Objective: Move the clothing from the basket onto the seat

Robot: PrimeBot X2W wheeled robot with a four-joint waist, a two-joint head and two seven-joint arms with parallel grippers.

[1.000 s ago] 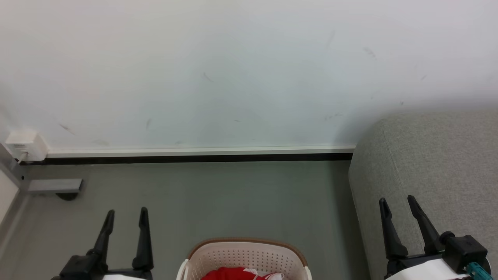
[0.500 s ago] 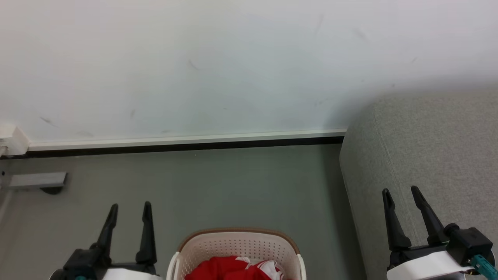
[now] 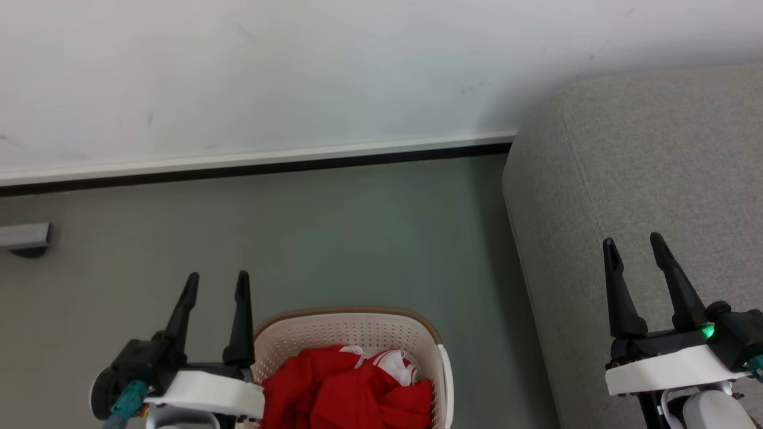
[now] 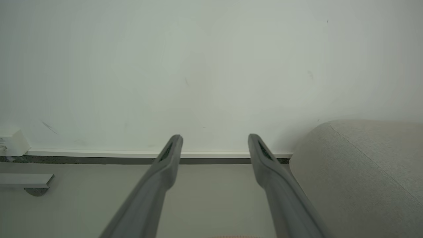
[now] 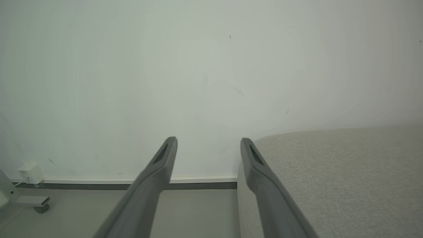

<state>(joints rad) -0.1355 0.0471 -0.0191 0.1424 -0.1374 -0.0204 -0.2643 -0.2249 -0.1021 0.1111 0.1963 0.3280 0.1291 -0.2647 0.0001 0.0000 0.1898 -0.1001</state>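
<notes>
Red clothing (image 3: 346, 387) with white trim lies heaped in a cream basket (image 3: 351, 326) at the bottom centre of the head view; the basket stands on a grey floor (image 3: 334, 226); a grey seat (image 3: 656, 155) stands near it on the robot's right, not touching it; a white wall (image 3: 298, 65) rises behind.

The left gripper (image 3: 217, 275) hovers just beside the basket's left rim, fingers spread apart and holding nothing; the right gripper (image 3: 632, 238) hangs close to the seat, likewise spread and empty.

Judged from this, no garment has yet been lifted, and the step in hand is the first reach into the basket. To do it well, the nearer left gripper should swing over the heap, tip downward, and sink its fingers around a thick raised fold rather than a thin edge; it should close firmly, lift straight up until the cloth clears the rim, then carry it right; the limp fabric may trail or drag a second garment along.

No brand, label or writing can be read; the white patches on the cloth are too small to make out.
</notes>
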